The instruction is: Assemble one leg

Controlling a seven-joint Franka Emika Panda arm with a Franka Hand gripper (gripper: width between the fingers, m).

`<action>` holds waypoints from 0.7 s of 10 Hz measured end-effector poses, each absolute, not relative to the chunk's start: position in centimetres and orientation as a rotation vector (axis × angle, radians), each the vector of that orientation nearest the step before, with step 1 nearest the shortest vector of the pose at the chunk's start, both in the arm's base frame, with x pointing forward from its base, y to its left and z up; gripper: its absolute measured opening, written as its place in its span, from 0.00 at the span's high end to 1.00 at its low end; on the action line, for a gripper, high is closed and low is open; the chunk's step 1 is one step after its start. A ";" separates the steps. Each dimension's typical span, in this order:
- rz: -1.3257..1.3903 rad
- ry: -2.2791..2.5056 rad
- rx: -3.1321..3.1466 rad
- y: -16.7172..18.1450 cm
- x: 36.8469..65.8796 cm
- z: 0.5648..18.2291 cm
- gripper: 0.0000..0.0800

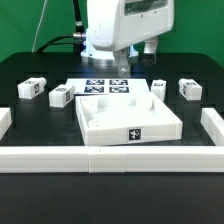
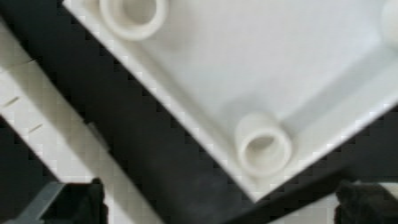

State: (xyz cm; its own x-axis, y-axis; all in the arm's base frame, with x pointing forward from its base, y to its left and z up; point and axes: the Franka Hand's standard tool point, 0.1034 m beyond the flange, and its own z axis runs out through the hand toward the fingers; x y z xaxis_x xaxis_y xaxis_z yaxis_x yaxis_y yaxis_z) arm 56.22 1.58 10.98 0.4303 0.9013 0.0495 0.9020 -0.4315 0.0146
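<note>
Several small white tagged legs lie on the black table: two at the exterior view's left [image 1: 32, 89] [image 1: 60, 96] and two at its right [image 1: 160, 87] [image 1: 188, 89]. The large white square tray-like piece [image 1: 130, 118] lies in the middle. My gripper [image 1: 119, 68] hangs high near one of its corners. In the wrist view the gripper [image 2: 210, 205] is open and empty, with its dark fingertips [image 2: 54, 205] far apart. The tray's corner with a round hole [image 2: 263, 150] lies just ahead of them. No leg is between the jaws.
Long white border rails run along the front [image 1: 110, 158], the exterior view's left [image 1: 6, 122] and its right [image 1: 212, 126]. A white ridged strip [image 2: 39, 110] crosses the wrist view beside the tray; I cannot tell what it is.
</note>
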 end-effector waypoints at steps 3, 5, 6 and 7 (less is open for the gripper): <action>-0.037 -1.768 -2.579 1.4 55.3 10.3 0.19; -0.036 -1.767 -2.578 1.4 55.3 10.3 0.19; -0.049 -1.839 -2.538 1.3 55.4 10.1 0.19; -0.095 -2.092 -2.372 0.6 54.9 9.1 0.19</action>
